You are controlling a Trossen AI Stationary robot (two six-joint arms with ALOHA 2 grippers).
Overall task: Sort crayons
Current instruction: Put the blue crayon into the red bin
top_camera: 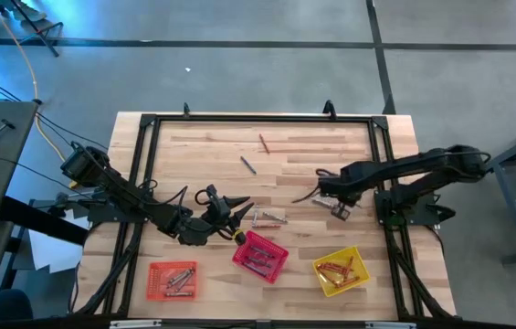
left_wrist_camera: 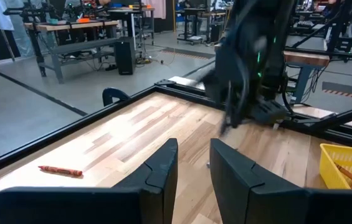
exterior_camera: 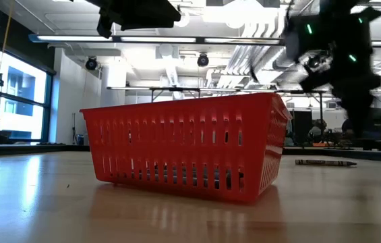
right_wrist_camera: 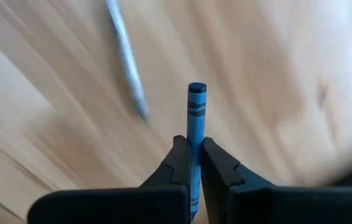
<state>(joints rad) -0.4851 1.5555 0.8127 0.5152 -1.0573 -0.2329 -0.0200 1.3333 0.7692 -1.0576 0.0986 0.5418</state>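
Note:
My right gripper (top_camera: 335,206) is over the table's middle right, shut on a blue crayon (right_wrist_camera: 195,118). My left gripper (top_camera: 230,212) is open and empty, just left of the red basket (top_camera: 260,256); its fingers show apart in the left wrist view (left_wrist_camera: 193,163). Loose crayons lie flat on the wood: a red one (top_camera: 263,142), a grey one (top_camera: 248,164), and a few (top_camera: 271,217) between the grippers. The orange basket (top_camera: 173,279), the red basket and the yellow basket (top_camera: 340,271) hold crayons. My right gripper pinches the blue crayon's shaft (right_wrist_camera: 194,146) between its two fingers. The crayon lies along the fingers, and its flat end (right_wrist_camera: 197,90) sticks out past the fingertips. The crayon appears to be clear of the wood beyond it.
The three baskets stand in a row along the near edge. A black frame (top_camera: 258,119) runs around the table top. The red basket fills the low view (exterior_camera: 190,145), with one crayon (exterior_camera: 325,163) lying to its right.

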